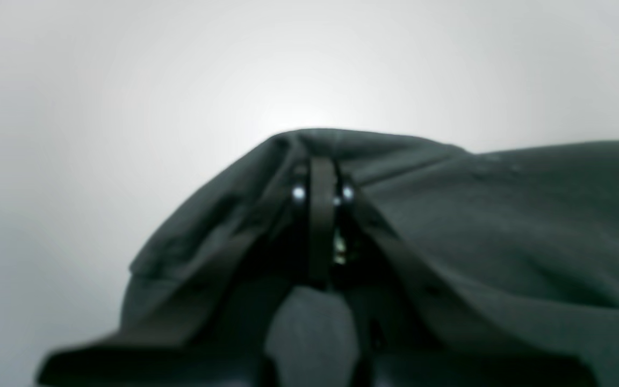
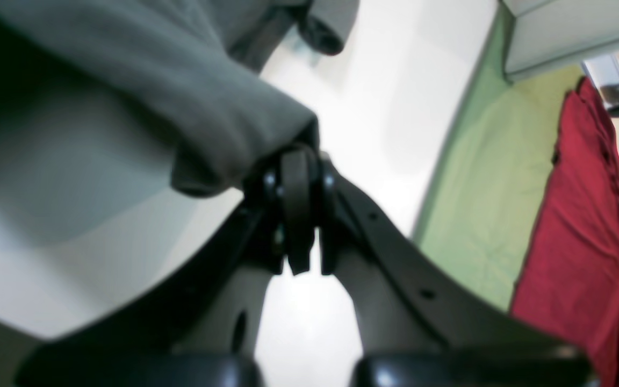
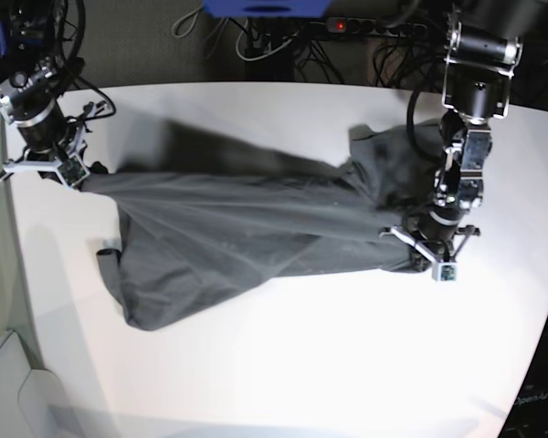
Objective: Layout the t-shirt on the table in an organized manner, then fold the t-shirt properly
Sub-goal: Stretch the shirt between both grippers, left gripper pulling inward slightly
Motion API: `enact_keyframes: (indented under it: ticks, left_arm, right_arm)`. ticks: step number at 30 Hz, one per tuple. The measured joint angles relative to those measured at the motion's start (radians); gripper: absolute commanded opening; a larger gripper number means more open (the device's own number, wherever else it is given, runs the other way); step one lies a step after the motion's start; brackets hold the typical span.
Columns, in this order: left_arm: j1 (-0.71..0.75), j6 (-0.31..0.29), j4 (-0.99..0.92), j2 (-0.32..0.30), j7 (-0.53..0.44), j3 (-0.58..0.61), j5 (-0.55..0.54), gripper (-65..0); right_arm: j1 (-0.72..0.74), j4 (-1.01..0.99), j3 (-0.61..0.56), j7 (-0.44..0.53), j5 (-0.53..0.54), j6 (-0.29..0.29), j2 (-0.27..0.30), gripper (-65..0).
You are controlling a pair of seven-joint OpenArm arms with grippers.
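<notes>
At nine o'clock of the matt white table, the right gripper is closed on a hem of the dark charcoal cotton t-shirt. At three o'clock the left gripper is shut on nothing by the opposite edge. Probably the aim is to stretch the cloth flat. The shirt hangs from the right gripper, its lower part sagging toward seven o'clock.

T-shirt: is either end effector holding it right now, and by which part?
Only the right. The right end effector is shut on an edge fold of the t-shirt, holding it up over the table.
</notes>
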Motion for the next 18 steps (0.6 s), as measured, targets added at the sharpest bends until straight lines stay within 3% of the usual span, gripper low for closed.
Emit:
enact_keyframes:
  ticks: [6,11,18]
  left_arm:
    - [0.033,0.003,0.021,-0.02,0.01,-0.056,-0.003,-64.7]
    - [0.101,0.029,0.137,-0.027,0.054,-0.064,0.019,-64.7]
    - [0.105,0.035,0.156,-0.027,0.077,-0.064,0.019,-64.7]
  right_arm:
    - [-0.058,0.0,-0.003,0.013,0.005,0.0,-0.061,-65.0]
    - [-0.148,0.0,-0.043,0.005,-0.003,0.0,-0.049,-65.0]
    - [-0.207,0.0,-0.065,0.0,-0.004,-0.001,-0.049,-65.0]
